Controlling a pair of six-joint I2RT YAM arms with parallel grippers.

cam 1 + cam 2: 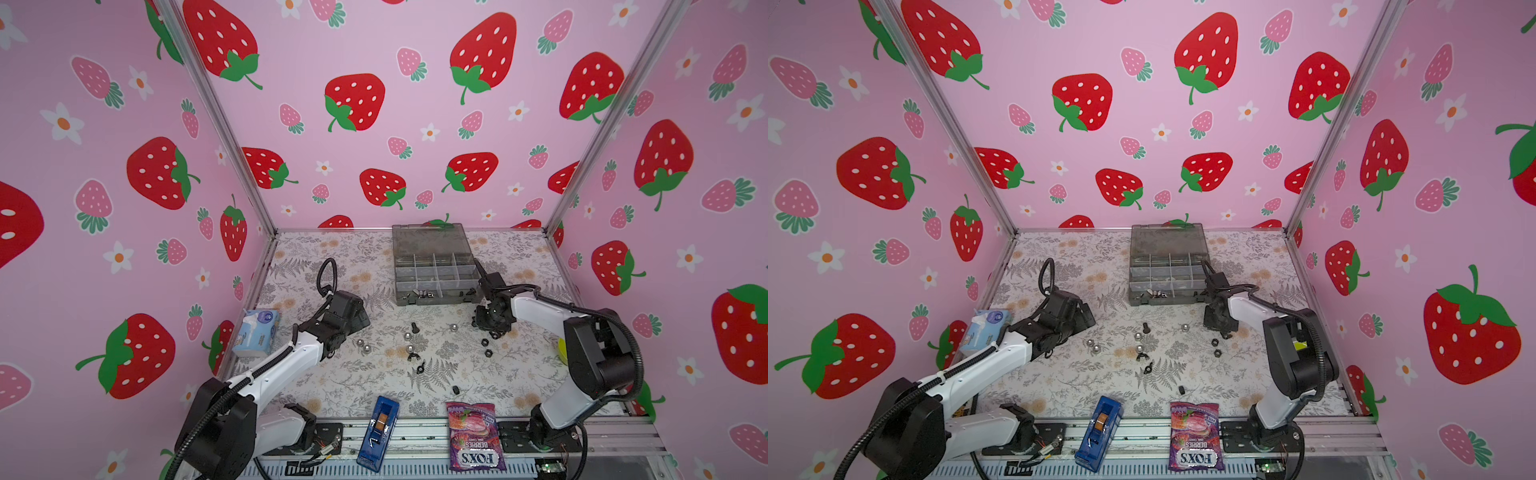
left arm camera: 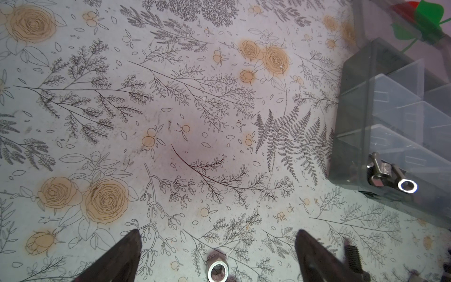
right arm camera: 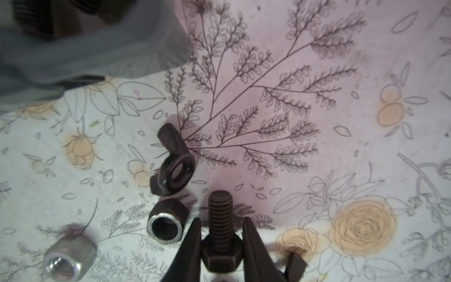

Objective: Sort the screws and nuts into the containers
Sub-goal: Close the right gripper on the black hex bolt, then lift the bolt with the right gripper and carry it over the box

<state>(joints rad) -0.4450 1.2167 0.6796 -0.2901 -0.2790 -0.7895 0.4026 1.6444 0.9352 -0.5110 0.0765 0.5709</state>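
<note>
In the right wrist view my right gripper (image 3: pixel 221 219) is shut on a black screw (image 3: pixel 220 234), its fingers (image 3: pixel 192 246) pressed to both sides of the hex head, low over the mat. Beside it lie a black winged nut (image 3: pixel 174 166), a black hex nut (image 3: pixel 166 225) and a silver nut (image 3: pixel 68 261). My left gripper (image 2: pixel 217 232) stands open, holding nothing, with a silver nut (image 2: pixel 218 269) on the mat between its fingers. The grey organiser's containers (image 1: pixel 434 270) sit at the back; a near cell holds silver winged nuts (image 2: pixel 383 171). Several nuts (image 1: pixel 484 343) and another screw (image 1: pixel 414 327) lie loose mid-table.
A blue narrow box (image 1: pixel 378 432) and a purple candy bag (image 1: pixel 473 436) lie at the front edge. A tissue pack (image 1: pixel 257 332) sits at the left wall, behind my left arm. A yellow object (image 1: pixel 562 351) shows behind my right arm. Pink walls enclose three sides.
</note>
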